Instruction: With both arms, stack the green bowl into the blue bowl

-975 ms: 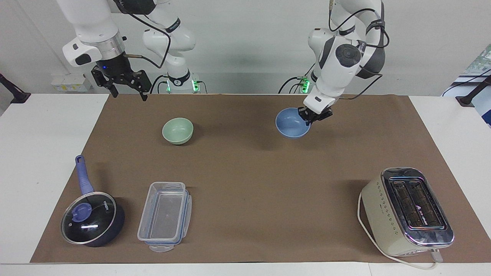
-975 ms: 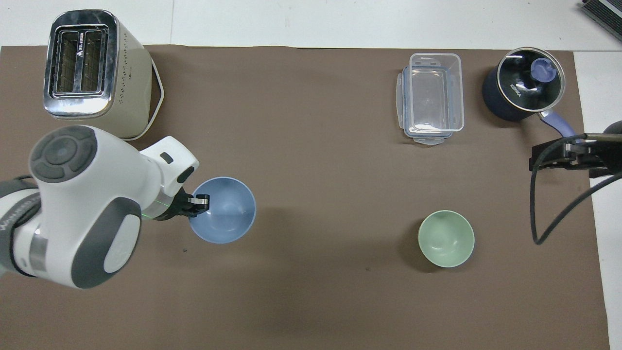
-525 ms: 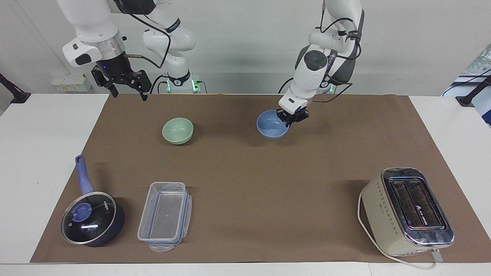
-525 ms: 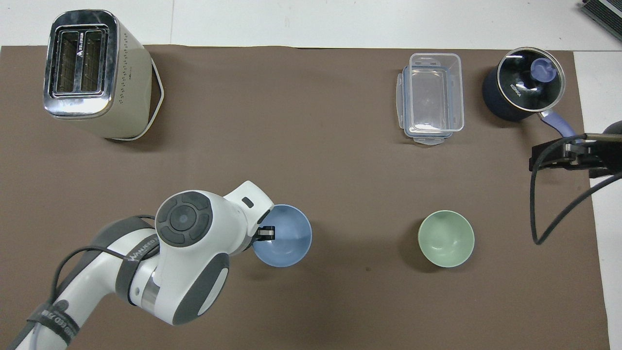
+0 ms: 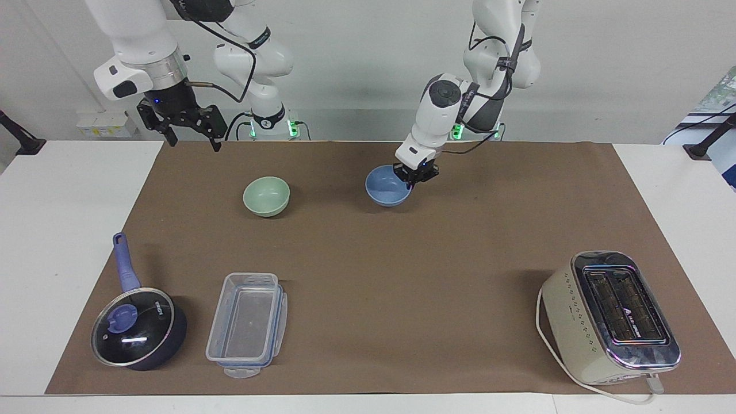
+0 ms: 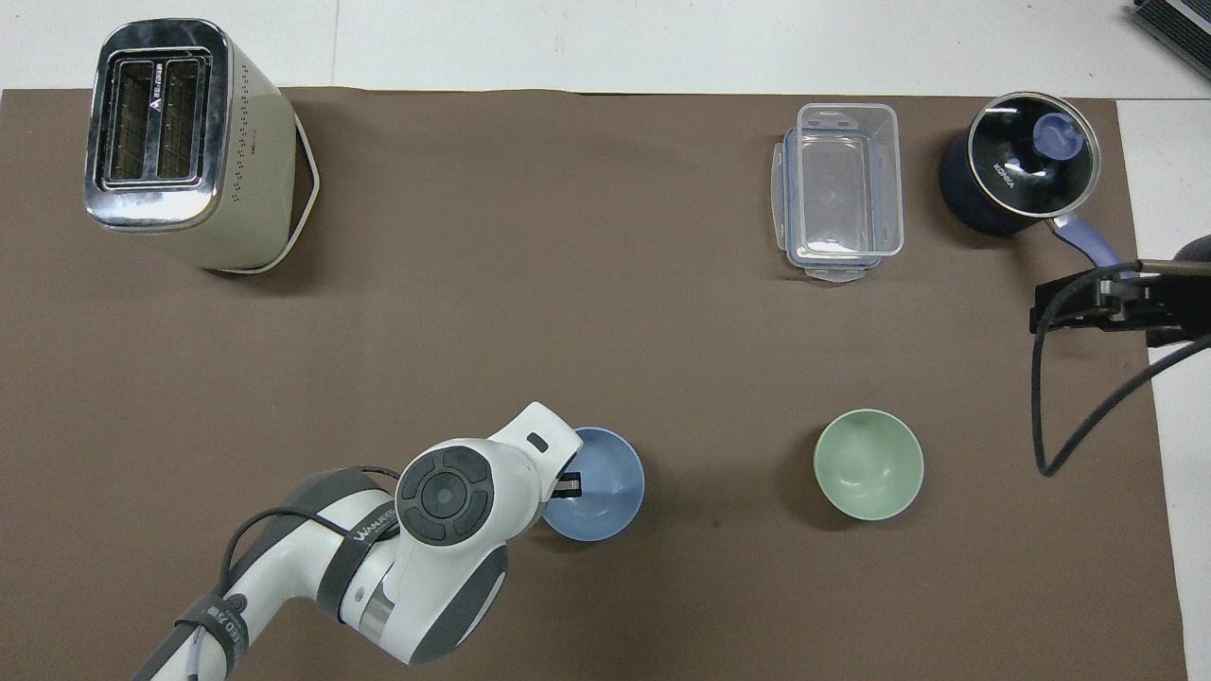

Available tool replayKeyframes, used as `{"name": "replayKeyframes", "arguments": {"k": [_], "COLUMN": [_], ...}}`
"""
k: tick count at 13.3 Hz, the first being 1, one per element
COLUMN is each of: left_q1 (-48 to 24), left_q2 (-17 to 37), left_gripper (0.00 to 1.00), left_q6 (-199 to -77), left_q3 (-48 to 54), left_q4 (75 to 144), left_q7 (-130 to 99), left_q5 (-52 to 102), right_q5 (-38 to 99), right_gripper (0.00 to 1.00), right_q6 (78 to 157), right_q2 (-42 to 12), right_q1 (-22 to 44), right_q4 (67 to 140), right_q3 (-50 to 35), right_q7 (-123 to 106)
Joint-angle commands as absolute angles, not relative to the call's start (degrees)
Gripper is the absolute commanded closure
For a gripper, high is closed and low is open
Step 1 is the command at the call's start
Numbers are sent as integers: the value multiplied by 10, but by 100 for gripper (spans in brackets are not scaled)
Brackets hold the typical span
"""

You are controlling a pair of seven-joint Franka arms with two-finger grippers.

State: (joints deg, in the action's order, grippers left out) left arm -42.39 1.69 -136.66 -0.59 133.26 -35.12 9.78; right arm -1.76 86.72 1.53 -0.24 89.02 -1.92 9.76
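Observation:
The blue bowl (image 5: 386,187) is upright at the middle of the brown mat, low over it or resting on it; I cannot tell which. It also shows in the overhead view (image 6: 605,487). My left gripper (image 5: 415,174) is shut on the bowl's rim on the side toward the left arm's end, one finger inside the bowl (image 6: 568,487). The green bowl (image 5: 266,196) sits on the mat beside it, toward the right arm's end, and also shows in the overhead view (image 6: 868,463). My right gripper (image 5: 194,141) is open and empty, raised over the mat's edge at its own end, and waits.
A toaster (image 5: 609,316) stands farther from the robots at the left arm's end. A clear plastic container (image 5: 247,325) and a dark lidded saucepan (image 5: 138,328) with a blue handle sit farther from the robots than the green bowl.
My left gripper has carried the blue bowl across the mat toward the green bowl, closing much of the gap. The right arm and the green bowl have not moved.

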Motion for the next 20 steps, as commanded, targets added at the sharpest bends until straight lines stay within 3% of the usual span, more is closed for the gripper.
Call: {"name": "replayKeyframes", "arguments": {"k": [1,4,10,14,20], "left_q1": [-434,-406,-273,-192,-79], "left_q2": [6,1,-13,-6,-4], "left_gripper": [0,0,0,0,0], "left_q6": [-1370,-1292,-1169,-1072,-1021], "left_q3": [-16,-22,-22,-22,-23], "left_q4": [1328,1267,1173,1072,997], "left_q7": [-355,-348,-245,-158,-44], "left_q5": [105,103,98,97,71], "right_q5": [-8,-8,-8,-8,-8], "right_gripper": [0,0,0,0,0], "right_q6": [868,868,867,867,867], "right_q2": [30,30,31,35,38], "right_q1": [-4,-4,-4,-4,-4], "right_q4": [907,907,907,914,918], "right_q3": [-21,-21,-21,-21,-21], "right_q7": [102,102,101,101,101]}}
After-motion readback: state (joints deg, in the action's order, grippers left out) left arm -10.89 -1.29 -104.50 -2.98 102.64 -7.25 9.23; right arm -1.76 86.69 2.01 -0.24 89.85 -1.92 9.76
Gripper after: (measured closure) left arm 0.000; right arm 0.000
